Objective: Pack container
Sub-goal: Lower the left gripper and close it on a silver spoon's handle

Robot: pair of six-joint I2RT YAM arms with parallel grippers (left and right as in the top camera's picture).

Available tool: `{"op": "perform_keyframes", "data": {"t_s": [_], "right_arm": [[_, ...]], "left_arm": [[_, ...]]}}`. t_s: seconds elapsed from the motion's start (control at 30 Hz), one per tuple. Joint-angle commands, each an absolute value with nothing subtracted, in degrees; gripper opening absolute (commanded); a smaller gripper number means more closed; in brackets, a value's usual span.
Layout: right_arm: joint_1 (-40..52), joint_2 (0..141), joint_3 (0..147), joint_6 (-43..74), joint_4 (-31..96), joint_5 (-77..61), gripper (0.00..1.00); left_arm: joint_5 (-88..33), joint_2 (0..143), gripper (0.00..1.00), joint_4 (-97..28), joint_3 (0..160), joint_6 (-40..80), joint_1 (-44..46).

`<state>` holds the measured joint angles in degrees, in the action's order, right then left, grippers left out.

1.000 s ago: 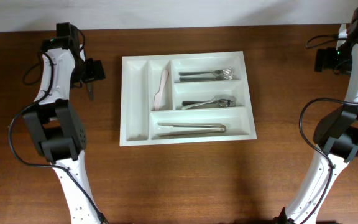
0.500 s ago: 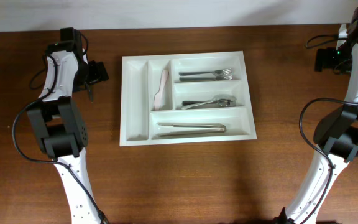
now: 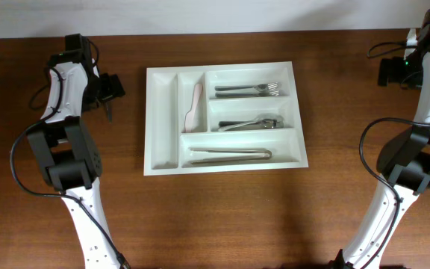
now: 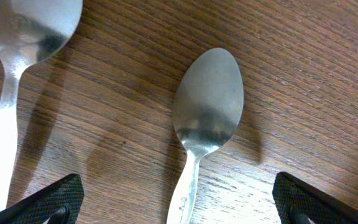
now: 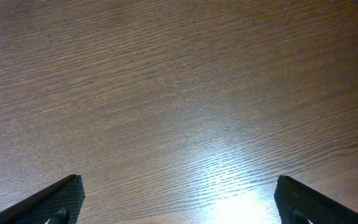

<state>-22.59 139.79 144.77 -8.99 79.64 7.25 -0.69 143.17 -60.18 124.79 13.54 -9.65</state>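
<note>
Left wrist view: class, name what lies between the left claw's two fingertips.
A spoon lies on the table midway between the open left claw's fingertips, bowl pointing away. A second spoon lies off to one side. The left wrist view shows this.

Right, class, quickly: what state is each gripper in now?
Left gripper: open, holding nothing, above a spoon.
Right gripper: open, holding nothing, above the table.

Wooden table: tray, two spoons
</note>
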Motion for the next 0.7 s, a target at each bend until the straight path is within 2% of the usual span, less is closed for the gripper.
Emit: {"op": "perform_keyframes", "data": {"t_s": [0.0, 0.67], "right_arm": [[-22.9, 139.9, 144.5, -8.6, 79.7, 7.1, 0.99], [-22.9, 139.9, 144.5, -8.6, 79.7, 7.1, 0.99]], "left_arm": [[-1.3, 144.3, 0.99, -60.1, 125.4, 13.8, -9.9], [-1.3, 148.2, 0.99, -62.3, 125.4, 9.3, -9.1]]}}
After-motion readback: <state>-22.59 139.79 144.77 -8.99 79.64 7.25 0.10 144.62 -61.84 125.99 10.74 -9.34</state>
